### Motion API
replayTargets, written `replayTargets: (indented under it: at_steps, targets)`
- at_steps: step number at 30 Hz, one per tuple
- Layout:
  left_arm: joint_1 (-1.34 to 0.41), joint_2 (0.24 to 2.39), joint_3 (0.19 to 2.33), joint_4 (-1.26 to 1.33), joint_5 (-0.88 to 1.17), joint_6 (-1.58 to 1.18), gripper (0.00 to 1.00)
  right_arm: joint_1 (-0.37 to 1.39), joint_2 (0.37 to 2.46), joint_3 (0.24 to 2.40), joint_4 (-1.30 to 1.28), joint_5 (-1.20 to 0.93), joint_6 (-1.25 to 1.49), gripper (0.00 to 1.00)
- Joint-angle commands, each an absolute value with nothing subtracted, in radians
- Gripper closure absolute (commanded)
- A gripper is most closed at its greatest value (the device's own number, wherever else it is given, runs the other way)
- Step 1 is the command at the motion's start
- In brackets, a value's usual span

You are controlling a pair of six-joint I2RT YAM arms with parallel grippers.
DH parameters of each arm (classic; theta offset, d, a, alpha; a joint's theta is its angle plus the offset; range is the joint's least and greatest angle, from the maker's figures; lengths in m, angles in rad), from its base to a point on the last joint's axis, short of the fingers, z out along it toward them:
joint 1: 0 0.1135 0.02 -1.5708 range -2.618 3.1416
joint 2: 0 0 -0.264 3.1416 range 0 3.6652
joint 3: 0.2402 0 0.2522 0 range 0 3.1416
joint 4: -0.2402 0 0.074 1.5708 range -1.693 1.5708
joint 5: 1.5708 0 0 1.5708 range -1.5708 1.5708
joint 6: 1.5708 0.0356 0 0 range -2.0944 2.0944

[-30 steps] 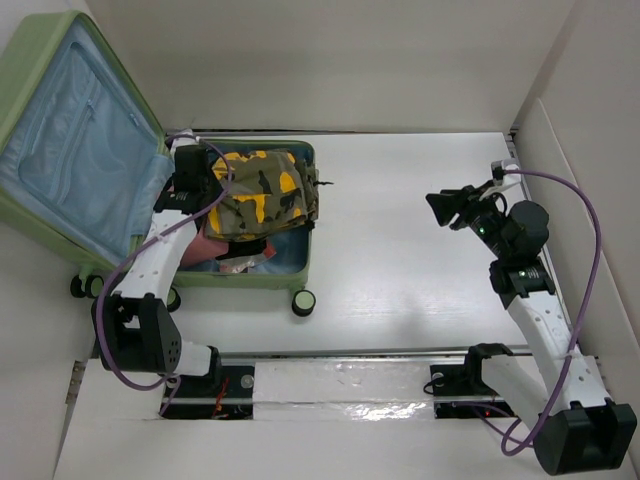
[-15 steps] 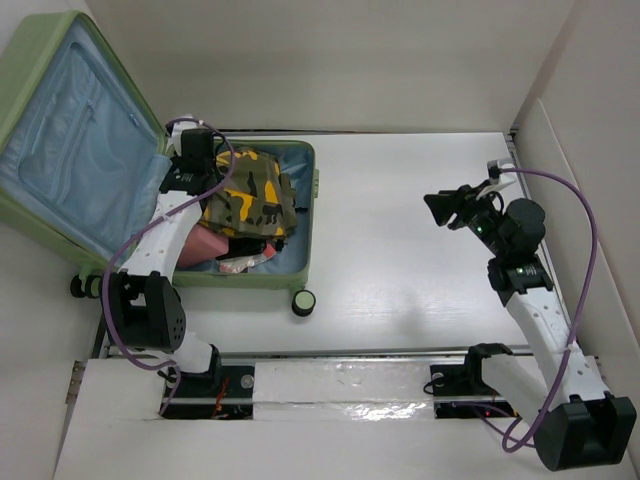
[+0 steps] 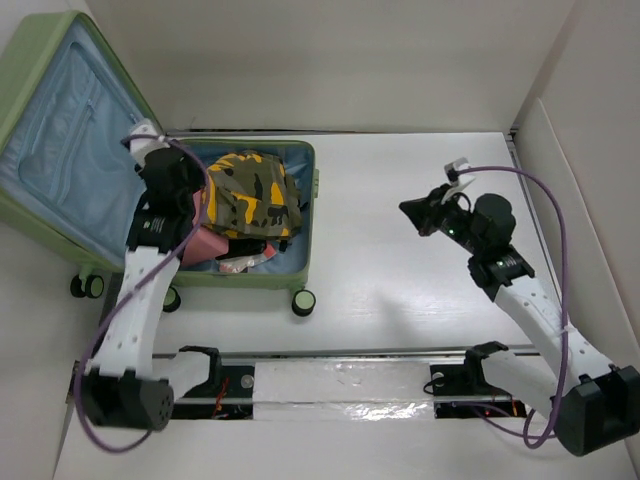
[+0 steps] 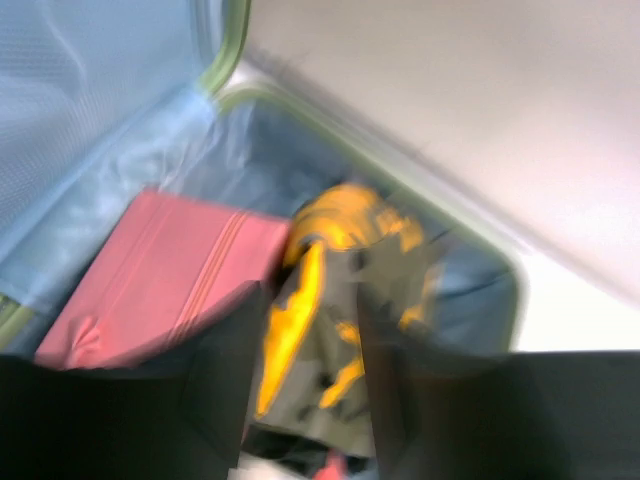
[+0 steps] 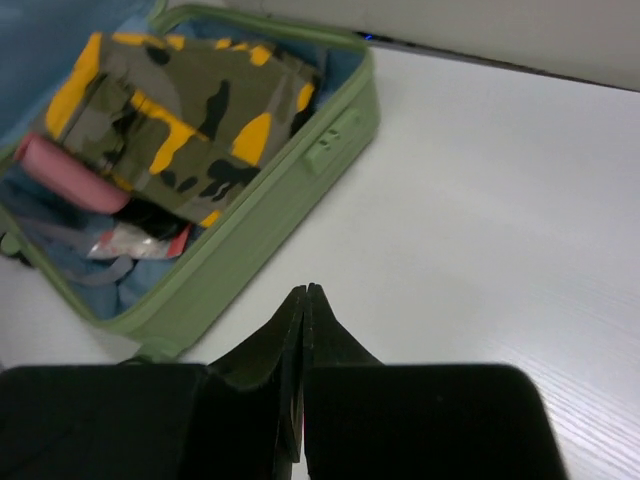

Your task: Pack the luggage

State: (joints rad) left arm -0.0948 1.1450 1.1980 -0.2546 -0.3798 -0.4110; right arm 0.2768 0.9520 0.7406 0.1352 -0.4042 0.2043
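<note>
Now the luggage (image 3: 70, 150) holds a camouflage garment (image 3: 250, 195) and pink case (image 3: 206, 243)

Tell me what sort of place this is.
Probably a robot lab test cell, not a home: a white table boxed in by plain panels, a left arm and right arm bolted at its near edge, and the open luggage as a prop.

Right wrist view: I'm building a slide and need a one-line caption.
Shut right gripper above the white table, facing the open luggage packed with a camouflage garment.
</note>
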Motion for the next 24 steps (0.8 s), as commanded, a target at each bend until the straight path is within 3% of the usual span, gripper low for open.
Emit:
replayTargets:
  at_steps: [1,2,3,7,11,13,14,16,17,18,20,21,24]
  targets:
    - [-0.094,0.954,1.141,-0.153,-0.356,-0.463,0.74,0.406,0.994,0.831,0.146,-0.351,0.111,1.00]
    - [-0.094,0.934,1.137,-0.163,-0.379,-0.471,0.91,0.475,1.021,0.848,0.112,-0.307,0.097,1.00]
    - [-0.103,0.901,1.140,-0.191,-0.447,-0.477,0.99,0.504,1.031,0.871,0.100,-0.283,0.084,1.00]
    - [-0.103,0.783,1.120,-0.262,-0.775,-0.547,1.00,0.569,1.048,0.859,0.127,-0.227,0.072,0.99]
    - [-0.091,0.649,1.060,-0.259,-0.932,-0.482,0.99,0.569,1.054,0.836,0.155,-0.299,0.068,0.92]
    - [-0.091,0.656,1.075,-0.314,-1.044,-0.470,0.89,0.558,1.061,0.834,0.158,-0.314,0.072,0.89]
    - [-0.091,0.672,1.083,-0.325,-1.086,-0.425,0.74,0.558,1.065,0.836,0.155,-0.339,0.072,0.86]
    - [-0.081,0.750,1.100,-0.398,-1.213,-0.419,0.59,0.548,1.063,0.841,0.143,-0.363,0.061,0.80]
    - [-0.081,0.777,1.115,-0.438,-1.247,-0.432,0.44,0.548,1.060,0.841,0.134,-0.368,0.058,0.78]
    - [-0.057,0.820,1.130,-0.521,-1.226,-0.496,0.35,0.548,1.057,0.841,0.132,-0.364,0.057,0.76]
    - [0.079,0.842,1.082,-0.410,-1.203,-0.397,0.25,0.548,1.057,0.839,0.132,-0.350,0.060,0.73]
    - [0.151,0.883,1.101,-0.463,-1.039,-0.425,0.24,0.548,1.060,0.841,0.127,-0.348,0.058,0.74]
    - [0.297,1.065,1.231,-0.703,-0.978,-0.591,0.24,0.558,1.077,0.854,0.112,-0.357,0.052,0.73]
